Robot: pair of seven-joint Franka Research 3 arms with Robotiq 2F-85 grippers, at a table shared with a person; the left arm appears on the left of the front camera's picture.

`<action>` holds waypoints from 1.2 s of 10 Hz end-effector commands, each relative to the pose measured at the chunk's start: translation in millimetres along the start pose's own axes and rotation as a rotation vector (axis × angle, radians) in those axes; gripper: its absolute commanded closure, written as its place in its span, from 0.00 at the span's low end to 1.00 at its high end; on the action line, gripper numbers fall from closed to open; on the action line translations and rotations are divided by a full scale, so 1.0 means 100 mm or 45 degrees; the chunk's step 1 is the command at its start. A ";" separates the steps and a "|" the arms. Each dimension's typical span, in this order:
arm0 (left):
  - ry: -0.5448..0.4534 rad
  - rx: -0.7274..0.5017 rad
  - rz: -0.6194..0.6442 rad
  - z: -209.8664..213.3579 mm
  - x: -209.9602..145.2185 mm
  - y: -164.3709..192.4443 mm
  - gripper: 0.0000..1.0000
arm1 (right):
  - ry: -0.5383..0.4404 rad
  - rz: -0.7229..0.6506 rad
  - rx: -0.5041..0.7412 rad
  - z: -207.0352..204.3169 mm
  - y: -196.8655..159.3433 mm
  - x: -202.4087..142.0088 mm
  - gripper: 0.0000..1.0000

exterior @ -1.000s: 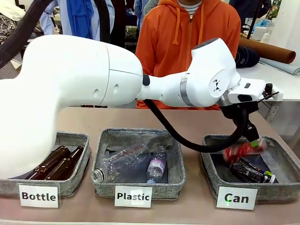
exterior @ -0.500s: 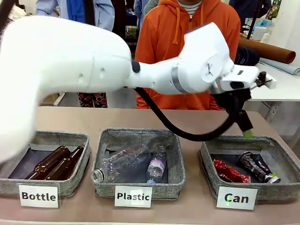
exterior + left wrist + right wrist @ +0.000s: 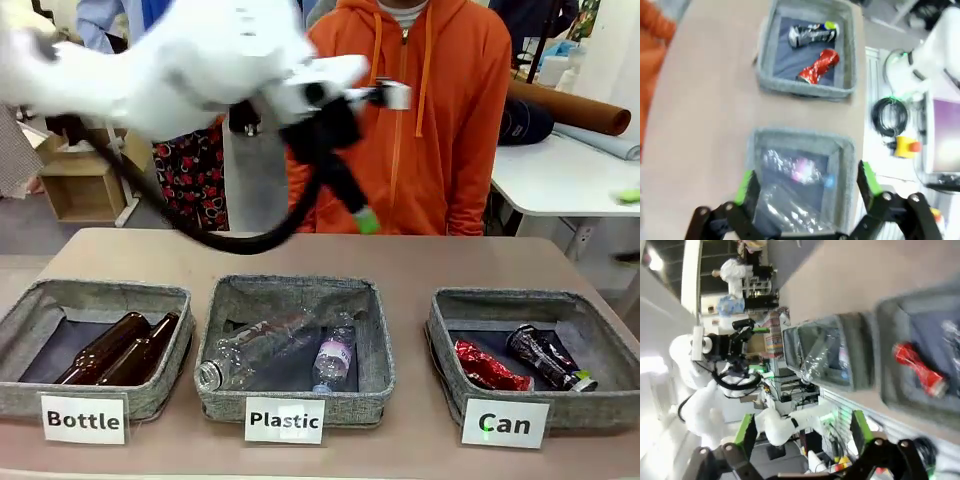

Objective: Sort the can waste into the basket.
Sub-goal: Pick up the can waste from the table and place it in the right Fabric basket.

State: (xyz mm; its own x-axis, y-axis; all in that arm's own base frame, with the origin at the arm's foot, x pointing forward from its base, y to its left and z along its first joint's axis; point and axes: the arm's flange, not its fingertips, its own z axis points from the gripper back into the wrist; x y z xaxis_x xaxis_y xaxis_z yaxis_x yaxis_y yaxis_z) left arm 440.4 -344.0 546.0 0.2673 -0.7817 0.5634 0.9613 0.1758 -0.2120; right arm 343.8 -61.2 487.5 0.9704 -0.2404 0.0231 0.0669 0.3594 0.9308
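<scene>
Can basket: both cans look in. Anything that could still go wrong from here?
1. The left gripper is open and empty over the Plastic basket; if the arm dips, its fingers might catch that rim.
2. The cable loops low over the table's far edge and might snag.
3. The red can and black can lie loose in the Can basket; a knock could spill them.

Brown glass bottles (image 3: 120, 347) lie in the "Bottle" basket (image 3: 20, 330) (clear plastic bottles (image 3: 275, 345) fill the "Plastic" basket (image 3: 375, 340)).
</scene>
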 end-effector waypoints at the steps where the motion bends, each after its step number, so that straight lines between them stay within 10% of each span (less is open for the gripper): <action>1: -0.391 -0.056 0.451 0.58 -1.16 -0.10 0.00 | 0.037 0.100 -0.011 -0.73 0.12 0.31 0.00; 5: -1.322 -0.169 1.305 0.82 -3.14 0.18 0.00 | 0.091 0.002 0.033 -1.48 0.13 0.43 0.00; 6: -0.596 -0.209 0.699 0.97 -2.37 0.04 0.00 | 0.121 0.019 -0.027 -1.53 0.19 0.27 0.00; 12: -0.596 -0.209 0.699 0.97 -2.37 0.04 0.00 | 0.121 0.019 -0.027 -1.53 0.19 0.27 0.00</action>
State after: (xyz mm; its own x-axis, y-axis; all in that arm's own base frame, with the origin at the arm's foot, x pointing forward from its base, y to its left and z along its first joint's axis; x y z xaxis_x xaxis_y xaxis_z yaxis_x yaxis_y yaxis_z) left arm 387.2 -106.2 491.3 0.7379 -0.2573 0.6240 0.6733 0.3462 -0.6534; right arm 410.4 76.5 451.3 0.9886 -0.1507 0.0031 0.0548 0.3784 0.9240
